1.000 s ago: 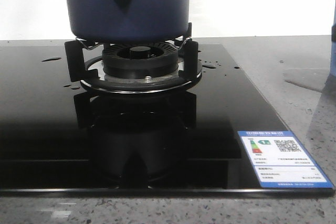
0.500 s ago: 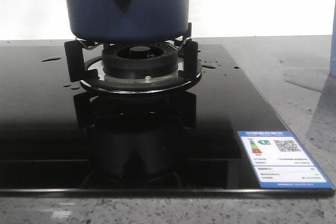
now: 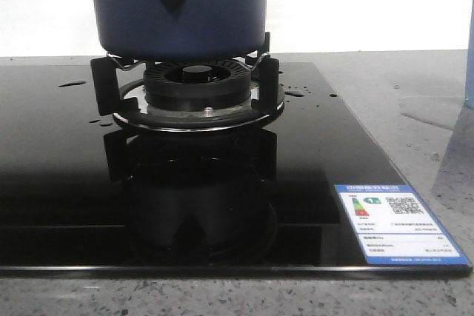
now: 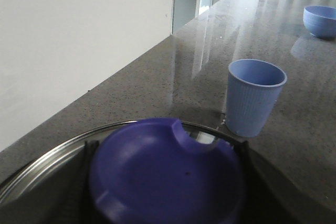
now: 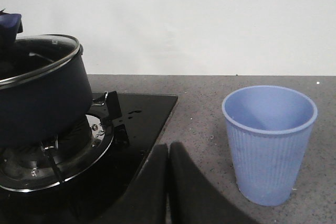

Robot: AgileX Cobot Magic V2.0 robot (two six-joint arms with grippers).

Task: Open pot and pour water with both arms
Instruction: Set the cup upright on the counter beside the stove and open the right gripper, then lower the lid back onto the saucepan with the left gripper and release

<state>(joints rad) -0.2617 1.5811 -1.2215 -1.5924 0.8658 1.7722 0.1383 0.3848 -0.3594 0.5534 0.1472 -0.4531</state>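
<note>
Two cameras are showing the pot point(image 3: 178, 9) sitting on the burner support point(image 3: 194, 86) of a glossy black glass cooktop point(image 3: 311, 153) that is lying on the grey speckled desk point(image 3: 415, 86). In the front view the pot's handle stub with its round hole is facing the camera. In the right wrist view a glass lid point(image 5: 39, 56) with a metal rim is resting on the pot. The right end effector point(image 5: 168, 182) is hovering low over the desk between the cooktop's edge and a pale blue ribbed cup point(image 5: 269, 142), its fingers pressed together and pinching nothing. In the left wrist view a dark blue lid knob point(image 4: 165, 174) is filling the foreground above the lid's metal rim; the left end effector's dark fingers are visible on either side of the knob, closed around it. A pale blue bowl point(image 4: 320, 20) is sitting well apart on the desk.
</note>
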